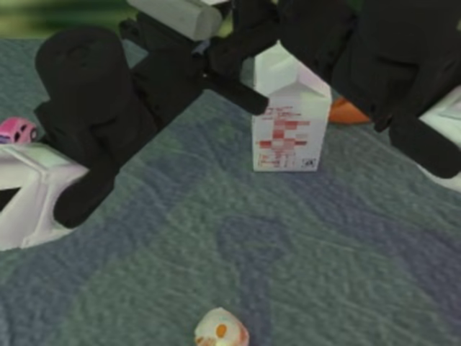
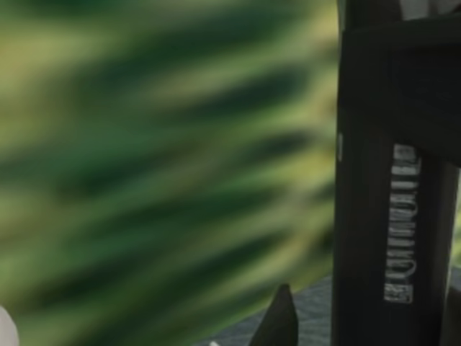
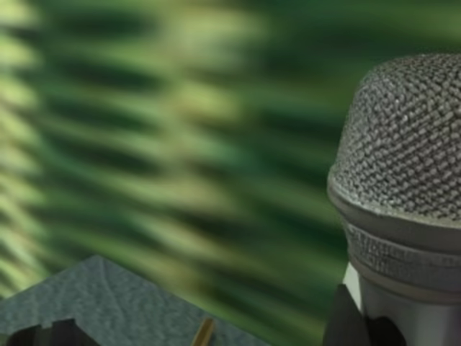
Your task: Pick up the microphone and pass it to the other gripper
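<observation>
The microphone (image 3: 403, 158) is up off the table (image 1: 324, 252), held between the two arms where they meet at the far middle of the top view. There a black finger of the left hand slants down toward the upper left corner of the milk carton (image 1: 288, 122).

The right hand (image 3: 364, 324) pinches the microphone just below the head. In the right wrist view, dark fingers (image 3: 340, 324) press against the pale collar under the grey mesh, and the head stands close before the camera against a blurred green backdrop. A corner of the table shows low in that view.

The left hand (image 2: 367, 317) has reached the handle. In the left wrist view the black shaft (image 2: 382, 216), bearing a pale printed label, stands upright between its fingers. One pointed finger (image 2: 282, 321) stands apart from the shaft with a gap of background between them, so this hand looks spread around the handle rather than pressed onto it. The far finger is barely seen at the picture's edge.

On the table, the carton stands upright near the middle, its red-printed face toward the camera. An orange thing (image 1: 346, 112) lies just behind its right side, mostly hidden by the right arm. A pink toy car (image 1: 16, 130) sits at the left edge, and a small white and orange thing (image 1: 221, 330) lies at the near edge.
</observation>
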`<state>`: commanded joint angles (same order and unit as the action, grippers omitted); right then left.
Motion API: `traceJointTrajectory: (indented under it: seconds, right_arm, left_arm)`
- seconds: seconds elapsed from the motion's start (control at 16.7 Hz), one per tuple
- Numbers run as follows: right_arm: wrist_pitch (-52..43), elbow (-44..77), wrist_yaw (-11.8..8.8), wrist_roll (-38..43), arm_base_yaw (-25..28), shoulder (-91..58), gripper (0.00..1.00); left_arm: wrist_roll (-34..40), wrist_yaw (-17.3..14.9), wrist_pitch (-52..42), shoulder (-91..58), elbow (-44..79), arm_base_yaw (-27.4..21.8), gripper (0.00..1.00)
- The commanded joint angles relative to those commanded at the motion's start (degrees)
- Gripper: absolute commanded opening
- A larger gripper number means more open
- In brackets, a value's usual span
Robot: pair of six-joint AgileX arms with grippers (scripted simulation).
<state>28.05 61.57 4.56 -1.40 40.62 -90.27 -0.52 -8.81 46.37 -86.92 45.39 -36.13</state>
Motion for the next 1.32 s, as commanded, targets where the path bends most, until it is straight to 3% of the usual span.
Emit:
traceJointTrajectory:
  seconds: [0.18, 0.24, 0.66, 0.78, 1.32]
  right_arm:
    - [0.00, 0.00, 0.00, 0.00, 0.00, 0.00, 0.00]
    - [0.00, 0.00, 0.00, 0.00, 0.00, 0.00, 0.00]
    - [0.00, 0.00, 0.00, 0.00, 0.00, 0.00, 0.00]
    - [0.15, 0.32, 0.59, -0.55, -0.01, 1.01, 0.00]
    - [-0.20, -5.85, -6.32, -0.44, -6.21, 7.70, 0.00]
  left_arm:
    - [0.00, 0.00, 0.00, 0.00, 0.00, 0.00, 0.98]
    - [0.00, 0.00, 0.00, 0.00, 0.00, 0.00, 1.00]
    - [0.00, 0.00, 0.00, 0.00, 0.00, 0.00, 1.00]
    - [-0.73, 1.62, -0.07, -0.41, -0.82, 1.81, 1.00]
    - [-0.57, -0.16, -2.46, 15.70, -14.50, 5.01, 1.00]
